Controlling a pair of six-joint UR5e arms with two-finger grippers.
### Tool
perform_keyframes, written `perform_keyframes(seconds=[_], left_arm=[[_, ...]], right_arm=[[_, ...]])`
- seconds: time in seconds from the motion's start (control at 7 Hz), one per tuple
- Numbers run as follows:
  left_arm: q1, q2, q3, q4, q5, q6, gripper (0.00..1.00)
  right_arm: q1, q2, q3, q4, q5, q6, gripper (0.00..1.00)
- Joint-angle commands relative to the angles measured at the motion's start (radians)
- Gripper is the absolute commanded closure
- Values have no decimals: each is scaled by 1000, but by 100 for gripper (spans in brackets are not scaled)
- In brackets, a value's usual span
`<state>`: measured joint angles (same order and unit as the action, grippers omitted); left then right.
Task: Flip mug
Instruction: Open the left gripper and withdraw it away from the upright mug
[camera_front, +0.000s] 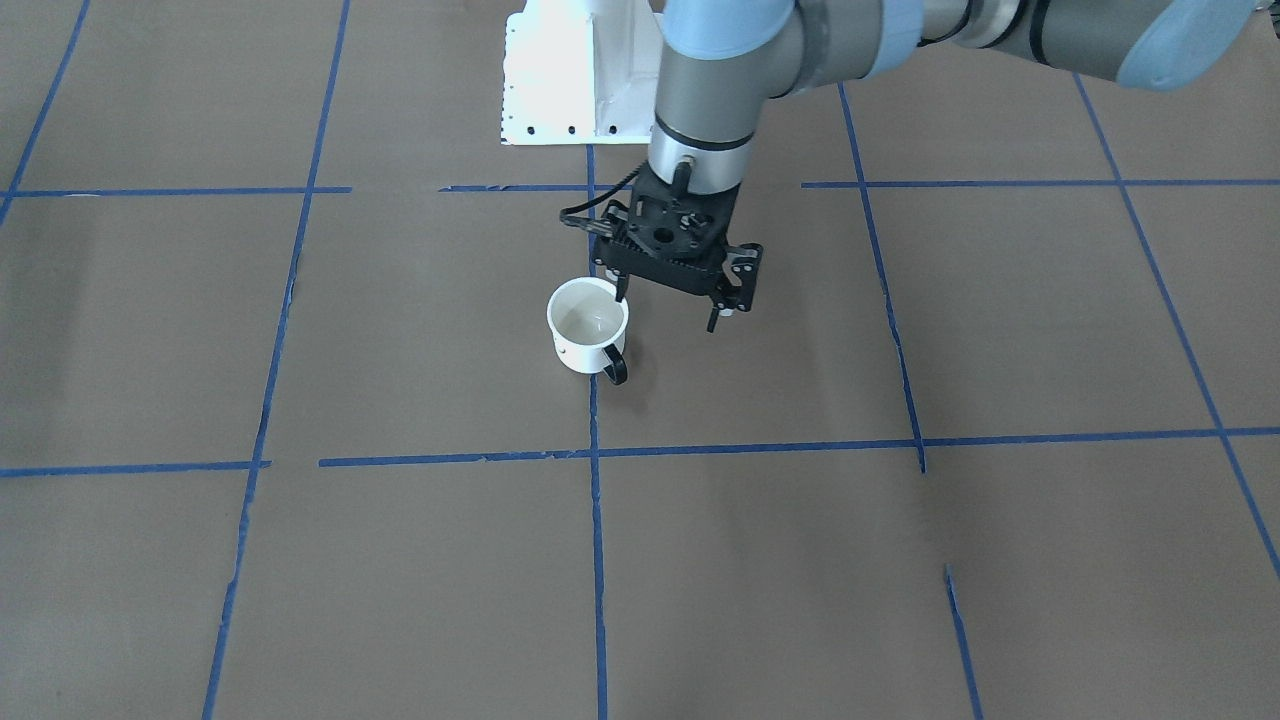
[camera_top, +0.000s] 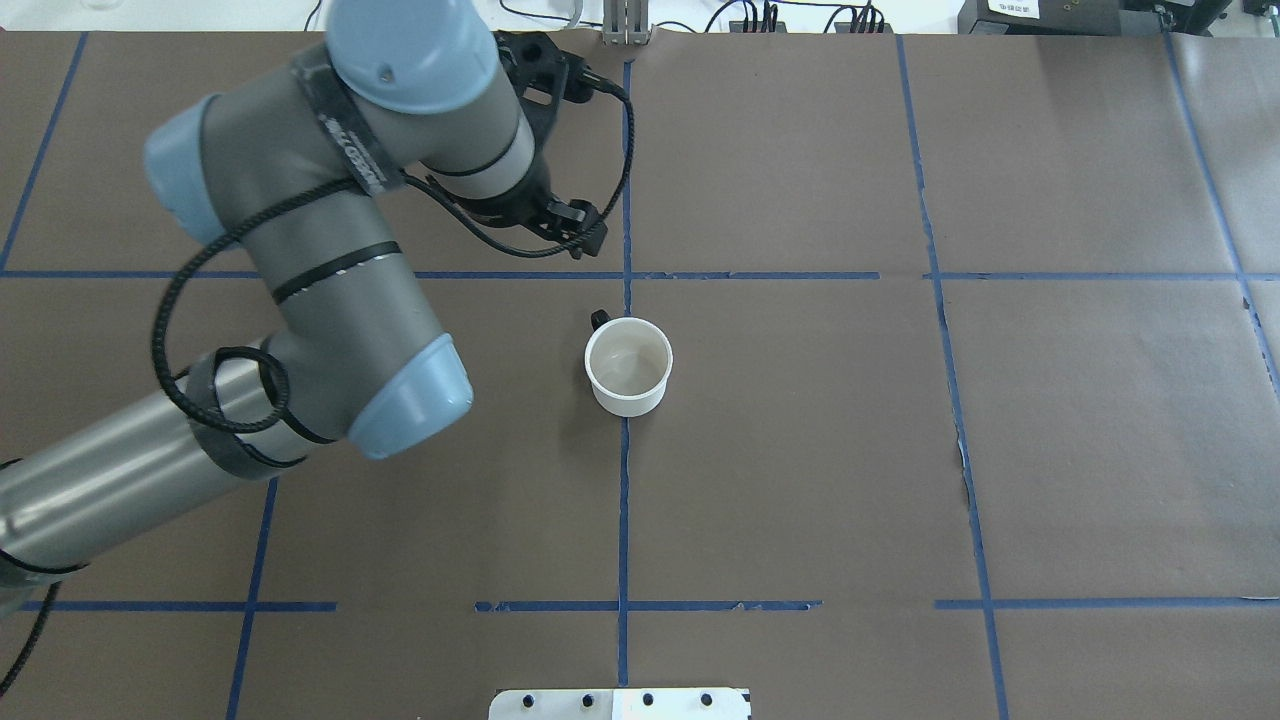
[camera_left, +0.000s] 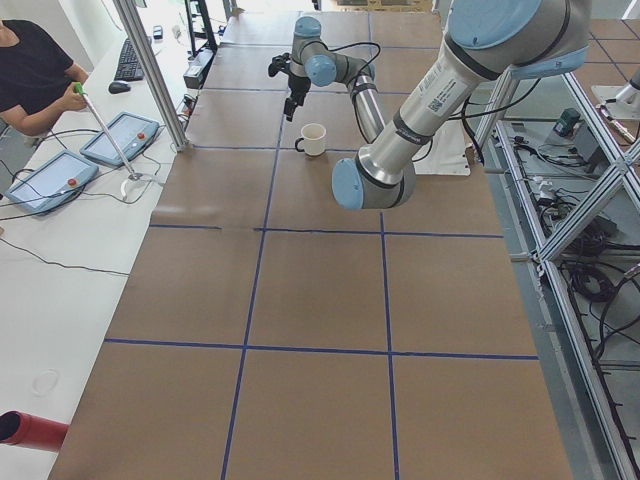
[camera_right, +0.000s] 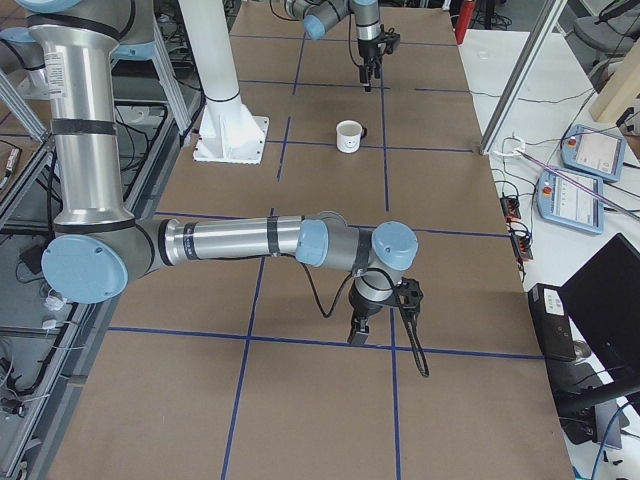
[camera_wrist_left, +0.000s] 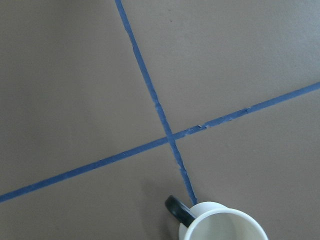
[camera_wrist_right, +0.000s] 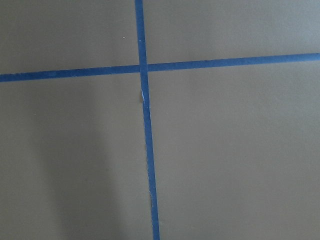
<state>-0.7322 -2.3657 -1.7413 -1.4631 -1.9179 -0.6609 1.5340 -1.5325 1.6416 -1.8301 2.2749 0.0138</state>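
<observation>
The white mug (camera_front: 588, 325) stands upright with its mouth up on the brown table, its black handle (camera_front: 614, 366) pointing away from the robot. It also shows in the overhead view (camera_top: 628, 365) and at the bottom edge of the left wrist view (camera_wrist_left: 222, 226). A smiley face shows on its side in the exterior right view (camera_right: 348, 137). My left gripper (camera_front: 668, 308) is open and empty, hovering beside and above the mug on its far side. My right gripper (camera_right: 360, 330) hangs high over the table far from the mug. It is open.
The robot's white base plate (camera_front: 570, 80) stands behind the mug. Blue tape lines (camera_front: 596, 560) divide the brown table cover. An operator (camera_left: 30, 70) sits by control pads (camera_left: 122, 138) beyond the table's edge. A red object (camera_left: 28, 430) lies on the side bench.
</observation>
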Motion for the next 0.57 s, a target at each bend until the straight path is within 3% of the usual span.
perform_keyframes(seconds=[0.0, 0.14, 0.29, 0.43], left_arm=[[-119, 141, -82, -55, -30, 150, 0], [-171, 225, -89, -130, -70, 161, 0], [-250, 321, -77, -207, -173, 232, 0], [-350, 377, -69, -213, -234, 292, 0]], right_arm=[[0, 0, 0, 0, 0, 0, 0], [0, 0, 0, 0, 0, 0, 0], [0, 0, 0, 0, 0, 0, 0], [0, 0, 0, 0, 0, 0, 0]])
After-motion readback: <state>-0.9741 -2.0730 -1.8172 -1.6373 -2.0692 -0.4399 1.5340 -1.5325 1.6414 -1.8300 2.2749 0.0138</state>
